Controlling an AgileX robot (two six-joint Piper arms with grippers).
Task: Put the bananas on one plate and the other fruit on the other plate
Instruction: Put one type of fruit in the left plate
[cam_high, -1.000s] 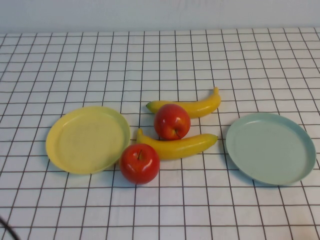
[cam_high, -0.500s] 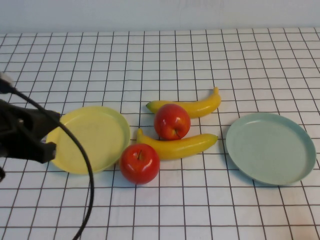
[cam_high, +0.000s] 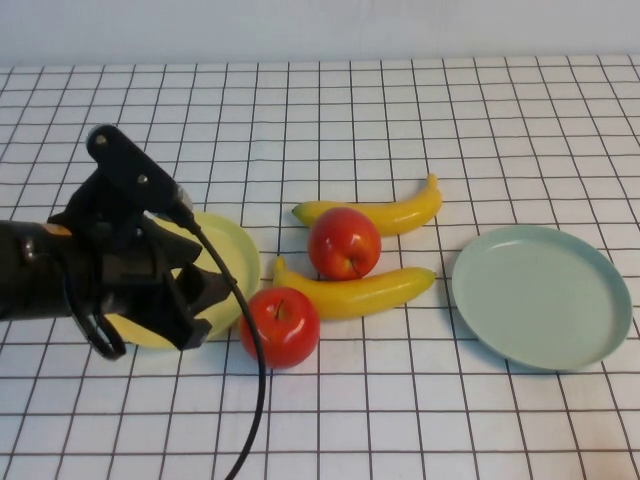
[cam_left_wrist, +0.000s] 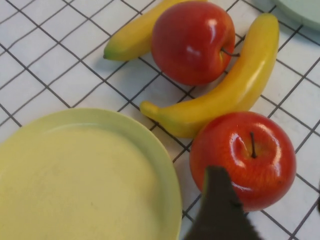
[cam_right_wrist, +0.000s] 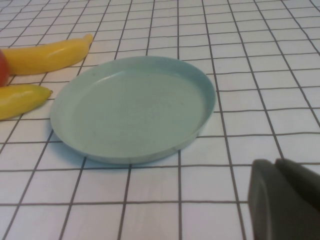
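My left gripper (cam_high: 205, 305) has swung in over the yellow plate (cam_high: 235, 250), jaws parting, empty | near apple (cam_high: 279, 326) just beside, plate's right edge | step: reach apple | next: straddle, close | right gripper (cam_right_wrist: 280, 200) shut, near blue-green plate (cam_right_wrist: 132, 107).

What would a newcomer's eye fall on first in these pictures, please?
Probably the black left gripper, open over the yellow plate beside the near red apple. Next, the far apple wedged between two bananas at centre. The blue-green plate lies empty on the right; the right gripper is shut.
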